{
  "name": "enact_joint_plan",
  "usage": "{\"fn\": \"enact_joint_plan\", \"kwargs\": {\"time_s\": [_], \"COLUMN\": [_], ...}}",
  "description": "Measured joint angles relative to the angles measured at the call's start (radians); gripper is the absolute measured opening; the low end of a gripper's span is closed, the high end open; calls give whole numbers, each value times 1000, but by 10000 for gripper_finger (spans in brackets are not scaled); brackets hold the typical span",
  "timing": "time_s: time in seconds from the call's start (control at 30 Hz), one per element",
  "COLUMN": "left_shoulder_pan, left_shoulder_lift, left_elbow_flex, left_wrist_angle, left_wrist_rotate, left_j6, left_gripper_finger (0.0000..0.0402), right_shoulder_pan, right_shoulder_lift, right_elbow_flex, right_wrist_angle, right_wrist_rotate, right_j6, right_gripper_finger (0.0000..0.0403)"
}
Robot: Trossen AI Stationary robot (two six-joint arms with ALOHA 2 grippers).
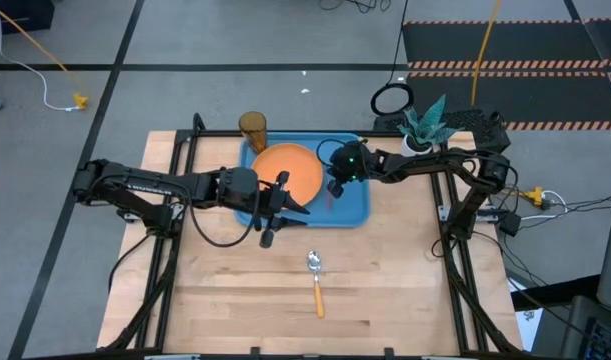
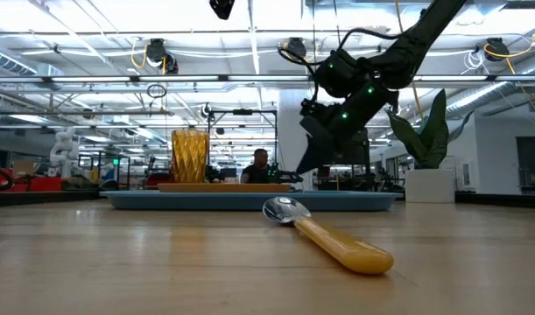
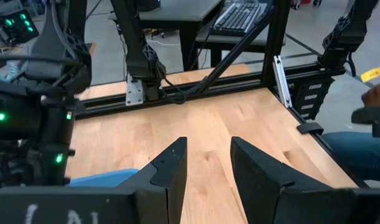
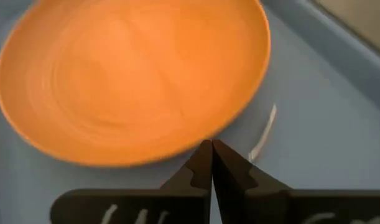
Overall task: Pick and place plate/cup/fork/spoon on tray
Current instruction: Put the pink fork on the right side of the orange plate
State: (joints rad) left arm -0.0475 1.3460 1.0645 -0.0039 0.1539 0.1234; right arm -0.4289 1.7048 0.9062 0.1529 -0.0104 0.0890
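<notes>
The round orange plate point(image 1: 288, 170) lies flat inside the light-blue tray point(image 1: 353, 213), on its left part. The amber cup point(image 1: 253, 127) stands upright at the tray's far left corner. The spoon point(image 1: 316, 282), silver bowl and orange handle, lies on the bare counter point(image 1: 225, 290) nearer than the tray.

Nothing here can be read. The only marks are faint white strokes on the body of the left gripper point(image 3: 207, 163) and on the body of the right gripper point(image 4: 211, 163), just behind the fingers of each, too partial to make out as letters or numbers.
</notes>
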Motion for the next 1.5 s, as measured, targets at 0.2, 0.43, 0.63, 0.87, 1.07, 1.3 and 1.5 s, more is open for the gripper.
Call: {"fn": "enact_joint_plan", "kwargs": {"time_s": [0.2,0.43,0.63,0.87,1.07,1.3,1.5], "left_shoulder_pan": [0,4,4,4,4,4,4], "left_shoulder_lift": [0,0,0,0,0,0,0], "left_elbow_flex": [0,0,0,0,0,0,0], "left_wrist_angle": [13,21,25,31,31,30,29], "left_wrist_rotate": [-1,-1,-1,-2,-3,-5,-5], "left_j6": [1,5,14,13,13,21,22], "left_gripper_finger": [127,127,127,127,127,127,127], "right_shoulder_pan": [-27,-40,-50,-59,-84,-95,-95], "right_shoulder_lift": [33,34,57,91,91,90,90], "right_elbow_flex": [0,0,-1,3,3,3,3], "right_wrist_angle": [-10,7,45,72,66,60,11], "right_wrist_rotate": [-20,-22,-41,-43,-44,-46,-44], "right_j6": [-26,-53,-64,-69,-75,-82,-82], "right_gripper_finger": [0,0,0,0,0,0,0]}}
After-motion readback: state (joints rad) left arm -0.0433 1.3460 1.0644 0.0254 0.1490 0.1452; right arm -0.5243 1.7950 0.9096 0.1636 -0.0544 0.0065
